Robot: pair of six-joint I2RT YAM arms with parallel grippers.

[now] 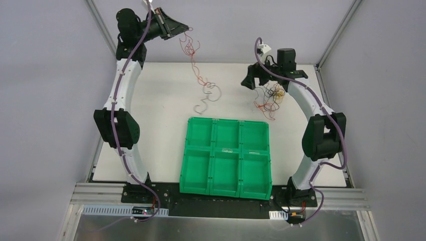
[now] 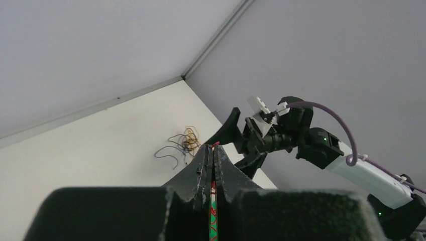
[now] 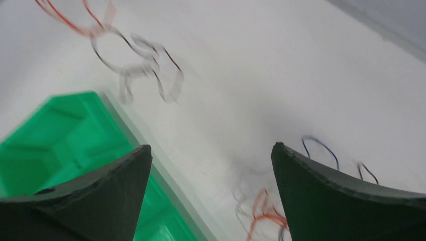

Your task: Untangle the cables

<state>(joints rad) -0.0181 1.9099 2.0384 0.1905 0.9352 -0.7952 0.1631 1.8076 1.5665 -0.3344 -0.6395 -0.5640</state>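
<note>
High at the back left, my left gripper [image 1: 184, 29] is shut on a thin red cable [image 1: 193, 59]. The cable hangs in curls down to the table, where it joins a loose black cable [image 1: 211, 94]. In the left wrist view the jaws [image 2: 214, 148] are pressed together with the red cable's tip [image 2: 216, 144] poking out. My right gripper [image 1: 254, 80] stands open just above the left edge of a tangle of black, red and yellow cables [image 1: 270, 98]. Nothing is between its fingers [image 3: 210, 153]; red loops [image 3: 264, 213] lie below them.
A green tray [image 1: 228, 121] with six compartments sits on the white table at the front centre. Its corner [image 3: 65, 135] shows under my right gripper's left finger. Grey walls and frame posts stand close behind and beside the table.
</note>
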